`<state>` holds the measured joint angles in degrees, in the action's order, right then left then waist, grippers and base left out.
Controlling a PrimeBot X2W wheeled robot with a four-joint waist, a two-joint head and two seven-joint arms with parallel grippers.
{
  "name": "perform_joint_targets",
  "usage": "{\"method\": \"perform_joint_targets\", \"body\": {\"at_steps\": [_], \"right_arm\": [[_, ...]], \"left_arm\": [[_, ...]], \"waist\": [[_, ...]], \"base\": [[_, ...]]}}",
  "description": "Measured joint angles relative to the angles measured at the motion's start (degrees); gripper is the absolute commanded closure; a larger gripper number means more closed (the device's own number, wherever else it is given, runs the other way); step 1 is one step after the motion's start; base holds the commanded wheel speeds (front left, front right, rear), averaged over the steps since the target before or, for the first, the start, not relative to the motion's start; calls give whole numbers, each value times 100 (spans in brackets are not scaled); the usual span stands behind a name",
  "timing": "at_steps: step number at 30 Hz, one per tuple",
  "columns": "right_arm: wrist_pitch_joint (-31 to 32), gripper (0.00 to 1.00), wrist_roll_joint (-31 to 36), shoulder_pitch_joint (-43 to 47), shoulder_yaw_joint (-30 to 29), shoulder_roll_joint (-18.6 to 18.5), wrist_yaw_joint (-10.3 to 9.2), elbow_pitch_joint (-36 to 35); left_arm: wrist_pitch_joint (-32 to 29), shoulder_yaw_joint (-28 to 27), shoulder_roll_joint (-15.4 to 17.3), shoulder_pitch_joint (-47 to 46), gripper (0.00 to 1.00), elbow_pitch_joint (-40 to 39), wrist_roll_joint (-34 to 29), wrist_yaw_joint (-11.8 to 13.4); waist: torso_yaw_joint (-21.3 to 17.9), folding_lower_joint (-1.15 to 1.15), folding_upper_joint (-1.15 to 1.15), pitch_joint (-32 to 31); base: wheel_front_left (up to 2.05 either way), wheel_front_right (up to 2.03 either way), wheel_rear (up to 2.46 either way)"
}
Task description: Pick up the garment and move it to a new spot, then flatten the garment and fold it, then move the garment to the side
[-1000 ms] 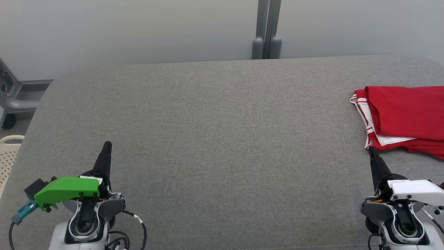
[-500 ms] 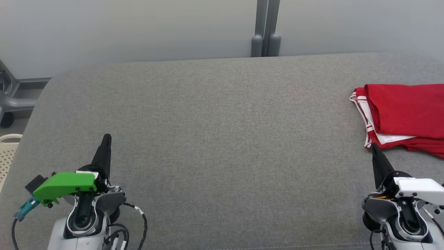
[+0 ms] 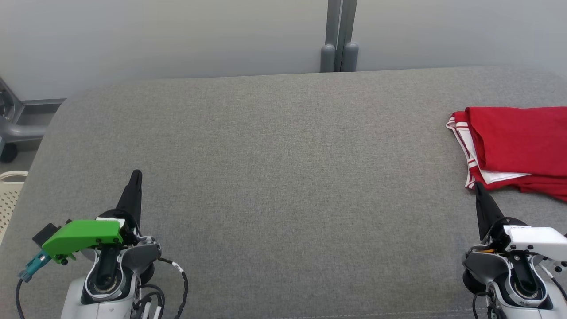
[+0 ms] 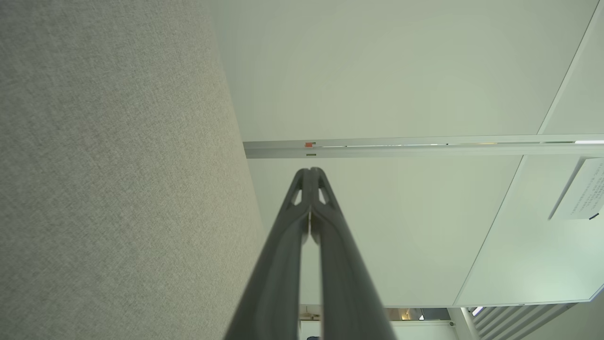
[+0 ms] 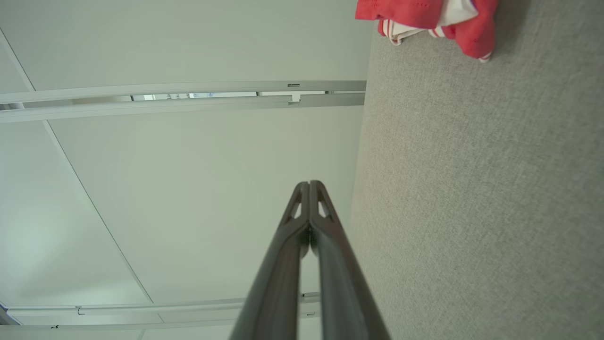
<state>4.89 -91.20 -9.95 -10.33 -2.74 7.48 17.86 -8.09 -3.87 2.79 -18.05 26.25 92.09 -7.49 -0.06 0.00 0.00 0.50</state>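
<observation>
As the garment [image 3: 518, 146] was laid at the right edge of the frame on the grey table [image 3: 283, 168], it was found just above the right gripper [image 3: 479, 188], very near its tip, though no touch could be made out. Its long side seemed to be run left to right, cut off by the frame edge. The left gripper [image 3: 136, 175] was set at the lower left, well apart from it. Both grippers were pressed shut, with nothing held. The right arm was judged the nearer one for the pick-up.
</observation>
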Motion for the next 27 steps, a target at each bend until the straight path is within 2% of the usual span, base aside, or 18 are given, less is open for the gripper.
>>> {"method": "perform_joint_targets", "body": {"at_steps": [27], "right_arm": [[0,100,0,-1,0,-1,0,0]], "left_arm": [[0,0,-1,-5,100,0,2,0]], "waist": [[0,0,0,0]], "base": [[0,0,0]]}}
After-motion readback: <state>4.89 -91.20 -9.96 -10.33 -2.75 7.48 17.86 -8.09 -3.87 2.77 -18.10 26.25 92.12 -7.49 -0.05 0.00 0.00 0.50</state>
